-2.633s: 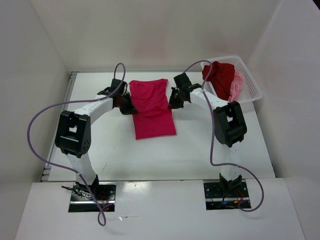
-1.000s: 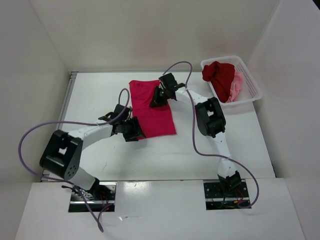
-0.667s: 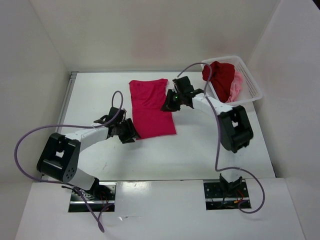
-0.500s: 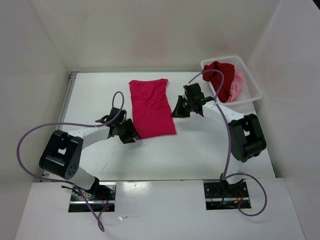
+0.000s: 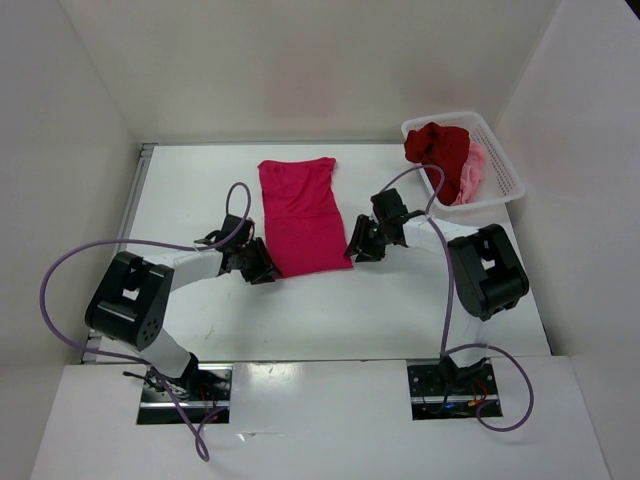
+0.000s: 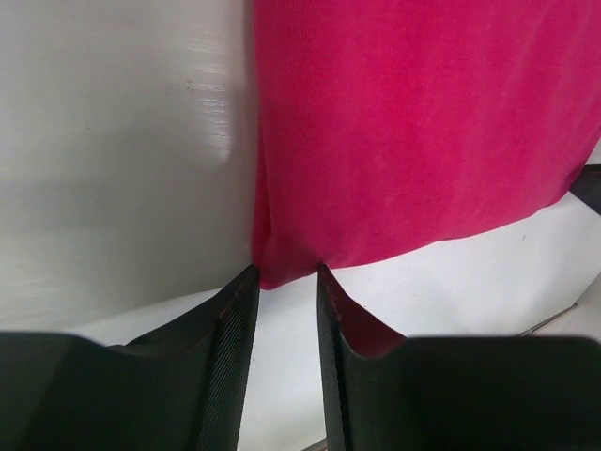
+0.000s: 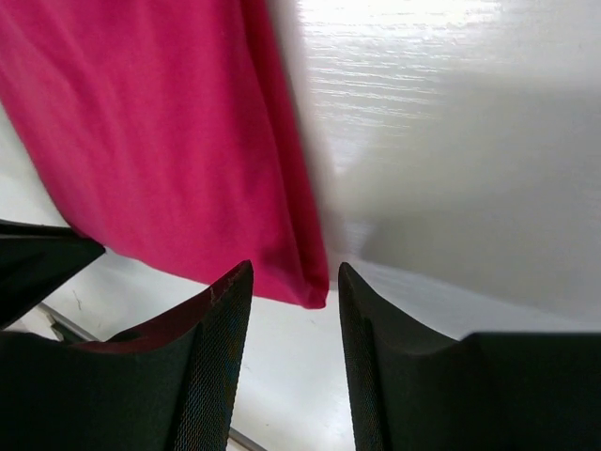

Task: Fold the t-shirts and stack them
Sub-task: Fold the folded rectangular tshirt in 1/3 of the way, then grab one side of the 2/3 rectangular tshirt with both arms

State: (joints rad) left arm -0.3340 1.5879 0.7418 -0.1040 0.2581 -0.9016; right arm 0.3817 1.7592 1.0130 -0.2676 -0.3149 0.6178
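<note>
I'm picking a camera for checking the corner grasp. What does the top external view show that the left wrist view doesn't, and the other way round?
Only the top external view shows the white plastic mesh basket at the far right, holding the dark red cloth shirt and the light pink cloth shirt. Only the left wrist view shows the left gripper with jaws apart and the near corner of the bright crimson-pink cloth shirt at their tips. Both show that shirt lying flat on the white table, with the left gripper at its near left corner.
</note>
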